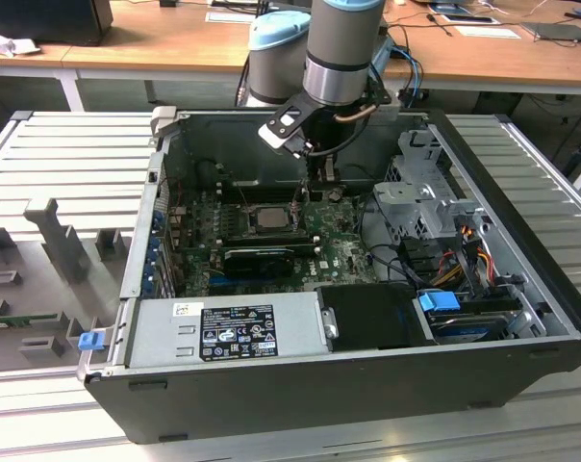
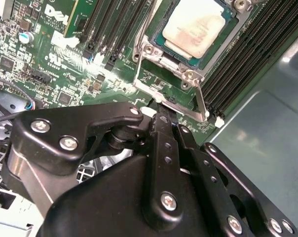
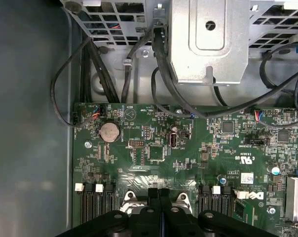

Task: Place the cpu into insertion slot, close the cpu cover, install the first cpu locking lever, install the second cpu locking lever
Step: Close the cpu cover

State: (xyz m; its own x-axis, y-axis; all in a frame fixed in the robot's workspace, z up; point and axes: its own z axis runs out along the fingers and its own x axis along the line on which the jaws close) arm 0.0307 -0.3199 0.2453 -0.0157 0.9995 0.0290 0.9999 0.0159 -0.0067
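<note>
**Item: cpu** (image 2: 193,27). Small flat square chip with a pale tan-silver metal face. It lies flat and square inside the insertion slot (image 2: 174,60), a dark-framed square socket on the green motherboard (image 3: 188,148). Seated this way, the chip is ready for the plate to come down over it.

**Cpu cover** (image 2: 186,109). Thin silver metal frame plate with a square cut-out. It is hinged at the slot's edge and tilted up off the chip, so it is not yet closed and the chip face is bare.

**Locking lever** (image 2: 201,101). Thin bright metal rod just beside the slot. It appears to stand free and unlatched, as it must while the cover is open.

**Gripper** (image 2: 167,118). Black and linked, just beside the slot at the cover's raised free edge. Its fingers (image 3: 152,197) are drawn together with hardly a gap. They do not pinch the thin edge; whether they press against it cannot be told. Judged to be working on the cover.

**Memory slots** (image 2: 114,29). Long, narrow and black, flanking the slot and untouched.

**Computer case** (image 1: 271,404). Open grey metal box around the slot, laid on its side on the ribbed grey worktop (image 1: 60,154) so the arm can reach the slot from above.
</note>
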